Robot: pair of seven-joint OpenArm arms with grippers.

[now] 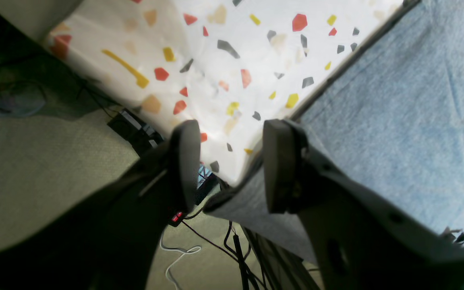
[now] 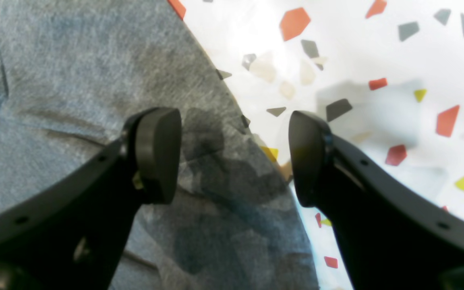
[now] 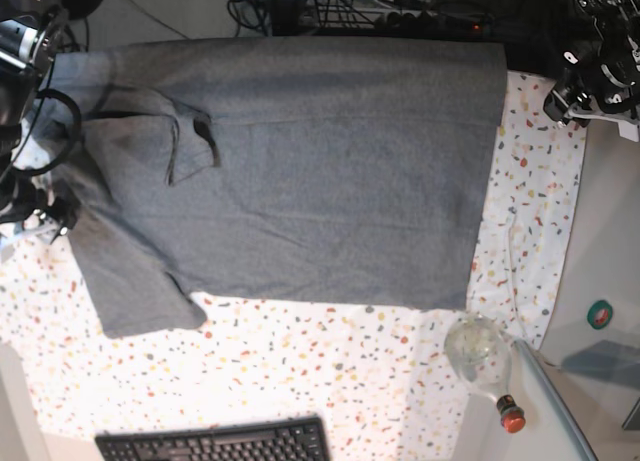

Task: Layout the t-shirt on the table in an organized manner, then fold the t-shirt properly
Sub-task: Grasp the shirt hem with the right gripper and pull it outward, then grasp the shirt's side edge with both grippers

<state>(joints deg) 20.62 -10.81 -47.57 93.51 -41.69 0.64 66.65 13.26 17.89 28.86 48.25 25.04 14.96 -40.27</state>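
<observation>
The heather-grey t-shirt point(image 3: 320, 171) lies spread across the speckled table point(image 3: 300, 361), sleeves toward the left of the base view and one fold near the upper sleeve. My right gripper point(image 2: 232, 157) is lowered open onto the t-shirt point(image 2: 75, 72) where its edge meets the table point(image 2: 377, 52), with nothing between its fingers. In the base view the right gripper point(image 3: 52, 221) is at the left edge by the lower sleeve. My left gripper point(image 1: 232, 165) stands open above a table point(image 1: 232, 52) corner, beside the t-shirt point(image 1: 409, 121) hem that hangs over the edge. The base view shows the left gripper point(image 3: 572, 96) at top right.
A black keyboard point(image 3: 215, 443) lies at the table's near edge. A clear bottle point(image 3: 482, 356) with a red cap lies at the lower right corner. Cables point(image 1: 216, 249) and a black box point(image 1: 135, 127) sit on the floor below the table corner.
</observation>
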